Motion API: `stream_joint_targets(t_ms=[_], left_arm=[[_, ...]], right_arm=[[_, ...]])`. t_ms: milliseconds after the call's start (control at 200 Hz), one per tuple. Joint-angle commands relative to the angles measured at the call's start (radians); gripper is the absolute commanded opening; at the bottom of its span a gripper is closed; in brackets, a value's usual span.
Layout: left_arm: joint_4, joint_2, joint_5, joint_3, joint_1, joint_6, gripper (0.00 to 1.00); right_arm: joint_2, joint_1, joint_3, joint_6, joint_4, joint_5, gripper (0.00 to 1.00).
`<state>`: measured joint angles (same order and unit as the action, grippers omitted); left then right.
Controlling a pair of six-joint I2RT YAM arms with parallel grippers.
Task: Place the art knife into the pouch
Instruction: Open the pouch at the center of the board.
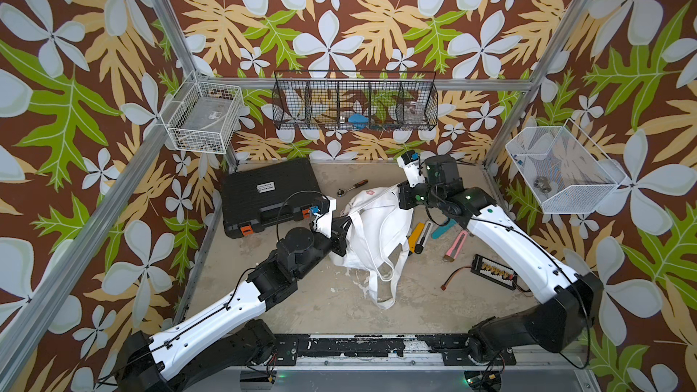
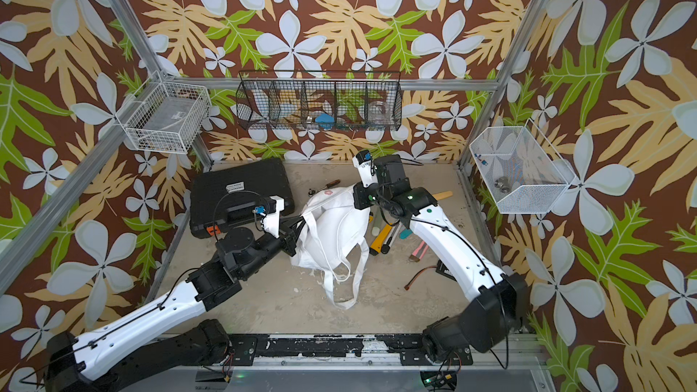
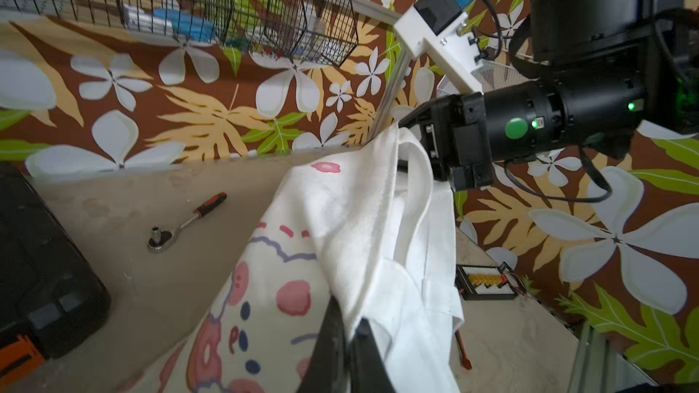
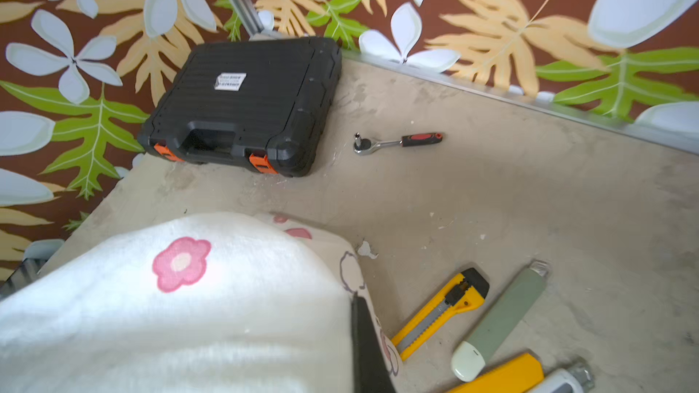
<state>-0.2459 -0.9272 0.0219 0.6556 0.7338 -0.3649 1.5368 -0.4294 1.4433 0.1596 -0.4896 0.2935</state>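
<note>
A: Is the knife [image 4: 442, 311] in the pouch [image 1: 371, 231] already?

B: Not yet. It lies on the table [image 1: 301, 296], just beside the pouch. The left gripper [image 3: 348, 311] and the right gripper [image 3: 403, 143] each pinch the pouch rim. Picking up the knife and dropping it in are left, I think.

Brown wallpaper [image 1: 377, 50] with white flowers and green leaves covers the walls. Below the black wire basket [image 1: 354, 101] lies scuffed beige floor [image 1: 320, 303]; a white grid basket [image 1: 203, 116] and a white mesh basket [image 1: 558, 171] flank it
</note>
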Motion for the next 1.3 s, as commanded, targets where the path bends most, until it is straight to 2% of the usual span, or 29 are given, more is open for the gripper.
stream_joint_targets(t_ms=[0,150,215,245,321,396,461,606,686,756,897,992,1107,1292], left_arm=[[-0.138,-0.021,-0.262,-0.035,-0.084,-0.170,0.00],[-0.320,-0.128,-0.420,-0.111,-0.205,-0.301,0.00],[-0.390,-0.179,-0.460,-0.130,-0.229,-0.332,0.00],[-0.412,-0.202,-0.472,-0.136,-0.234,-0.339,0.00],[-0.470,-0.243,-0.494,-0.154,-0.241,-0.357,0.00],[-0.545,-0.281,-0.523,-0.170,-0.251,-0.389,0.00],[-0.576,-0.315,-0.547,-0.166,-0.259,-0.406,0.00],[-0.604,-0.347,-0.560,-0.162,-0.264,-0.412,0.00],[-0.604,-0.352,-0.557,-0.163,-0.266,-0.410,0.00],[-0.602,-0.359,-0.559,-0.159,-0.267,-0.407,0.00],[-0.599,-0.363,-0.553,-0.157,-0.267,-0.403,0.00],[-0.583,-0.355,-0.545,-0.155,-0.267,-0.393,0.00],[-0.573,-0.352,-0.540,-0.152,-0.267,-0.388,0.00],[-0.573,-0.351,-0.533,-0.149,-0.267,-0.390,0.00]], right_arm=[[0.109,0.052,0.066,-0.008,-0.042,-0.138,0.00],[0.273,0.101,0.163,-0.015,-0.091,-0.048,0.01],[0.229,0.103,0.086,0.010,-0.005,-0.028,0.40],[0.203,0.102,0.051,0.023,0.026,-0.027,0.53],[0.151,0.099,-0.001,0.034,0.044,-0.017,0.68],[0.091,0.092,-0.046,0.052,0.059,-0.009,0.87],[0.014,0.080,-0.104,0.072,0.090,-0.029,0.98],[-0.193,0.042,-0.231,0.106,0.146,-0.066,1.00],[-0.300,-0.014,-0.291,0.135,0.153,-0.053,1.00],[-0.386,-0.065,-0.370,0.172,0.170,-0.101,0.99],[-0.521,-0.095,-0.593,0.366,0.317,0.123,0.98],[-0.608,-0.144,-0.760,0.505,0.433,0.170,0.98],[-0.651,-0.172,-0.903,0.637,0.548,0.232,0.97],[-0.620,-0.204,-1.033,0.757,0.720,0.274,0.97]])
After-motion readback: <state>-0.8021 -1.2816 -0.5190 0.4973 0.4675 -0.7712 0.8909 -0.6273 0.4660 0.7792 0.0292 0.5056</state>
